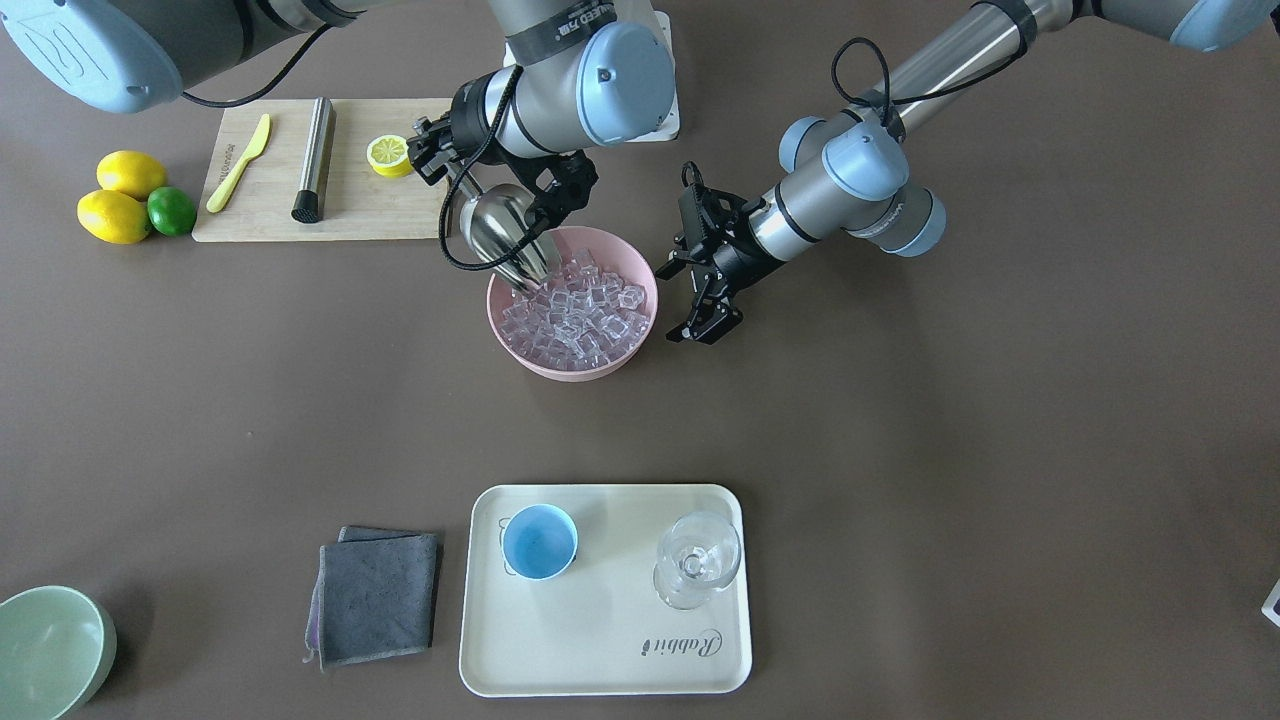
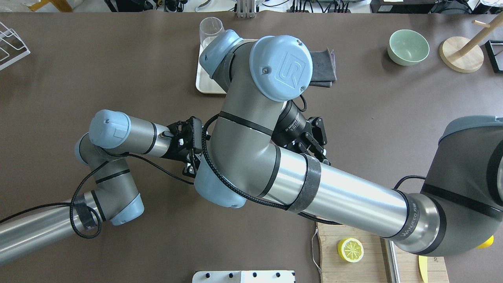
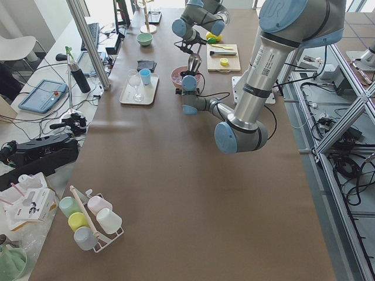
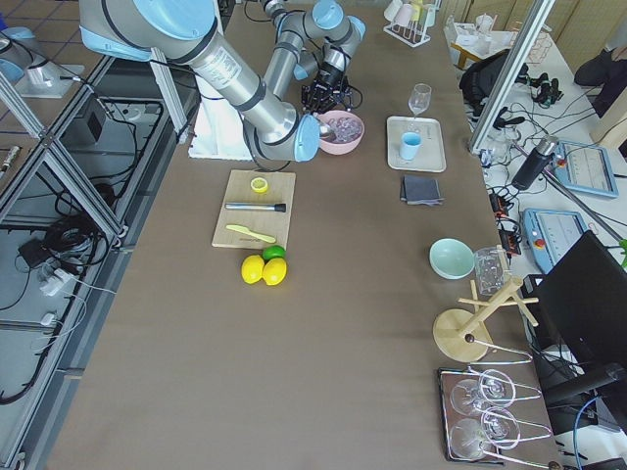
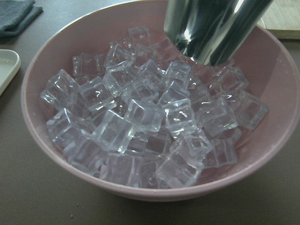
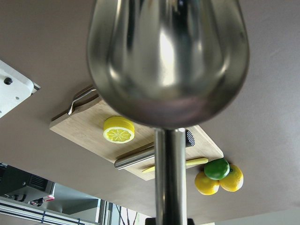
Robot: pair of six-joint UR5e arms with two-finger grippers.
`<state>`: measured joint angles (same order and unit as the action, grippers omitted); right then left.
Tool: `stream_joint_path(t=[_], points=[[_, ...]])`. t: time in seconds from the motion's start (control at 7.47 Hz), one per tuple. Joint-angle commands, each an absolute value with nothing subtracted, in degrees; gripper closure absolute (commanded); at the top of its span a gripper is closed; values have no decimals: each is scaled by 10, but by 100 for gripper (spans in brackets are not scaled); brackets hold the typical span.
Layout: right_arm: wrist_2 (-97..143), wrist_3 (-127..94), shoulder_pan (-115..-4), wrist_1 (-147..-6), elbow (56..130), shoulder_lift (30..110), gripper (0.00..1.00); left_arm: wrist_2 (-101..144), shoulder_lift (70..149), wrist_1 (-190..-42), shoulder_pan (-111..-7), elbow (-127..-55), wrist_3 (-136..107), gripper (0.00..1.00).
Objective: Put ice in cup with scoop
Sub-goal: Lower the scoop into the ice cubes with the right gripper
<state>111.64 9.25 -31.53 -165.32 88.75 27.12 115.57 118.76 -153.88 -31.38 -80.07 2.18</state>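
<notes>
The steel scoop (image 1: 503, 235) is tilted down with its mouth at the back edge of a pink bowl (image 1: 570, 370) full of clear ice cubes (image 1: 580, 310). My right gripper (image 1: 437, 152) is shut on the scoop's rod handle. In the left wrist view the scoop (image 5: 211, 28) hangs just over the ice (image 5: 140, 117). My left gripper (image 1: 707, 325) is open and empty, close beside the bowl without touching it. The light-blue cup (image 1: 540, 541) stands empty on a cream tray (image 1: 600, 640), far from both grippers.
A clear stemmed glass (image 1: 697, 560) shares the tray. A grey cloth (image 1: 378, 597) and a pale green bowl (image 1: 45, 650) lie beside it. A cutting board (image 1: 360, 210) holds a lemon half, a steel cylinder (image 1: 315, 158) and a yellow knife (image 1: 240, 162); lemons and a lime sit nearby.
</notes>
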Motion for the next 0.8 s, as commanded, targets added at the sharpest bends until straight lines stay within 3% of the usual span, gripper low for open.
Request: stream_joint_path(t=[0.0, 0.67], points=[[1114, 90, -310, -1612, 860, 275, 100, 1156, 1187, -1539, -314, -801, 22, 2], [1103, 88, -308, -1494, 836, 308, 100, 1156, 1187, -1539, -314, -800, 22, 2]])
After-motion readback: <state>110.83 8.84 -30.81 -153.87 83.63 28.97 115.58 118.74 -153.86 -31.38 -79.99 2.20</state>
